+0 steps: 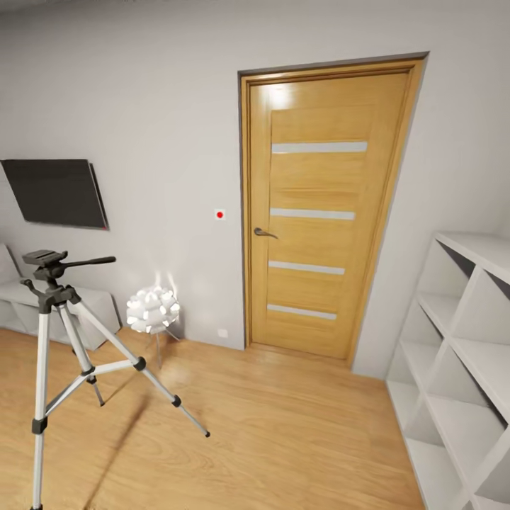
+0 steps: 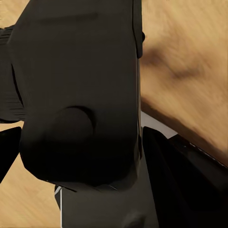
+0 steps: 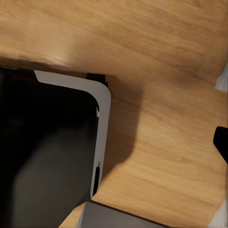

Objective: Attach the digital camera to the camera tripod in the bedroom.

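Note:
The camera tripod [image 1: 53, 333] stands on the light wood floor at the lower left of the head view, its black head [image 1: 46, 263] bare and its long handle pointing right. The digital camera [image 2: 76, 71] looms as a large black box in the left wrist view. My left gripper [image 2: 90, 166] is shut on it, with a dark finger on either side. Of my right gripper, one dark fingertip [image 3: 221, 142] shows far out at the frame's edge over the floor, with nothing held.
A wooden door [image 1: 319, 212] is shut in the white wall ahead. A white ball lamp [image 1: 152, 309] stands beside the tripod, under a wall screen [image 1: 57, 193]. White shelving [image 1: 460, 368] lines the right side. My own dark base [image 3: 47, 156] sits below the right wrist.

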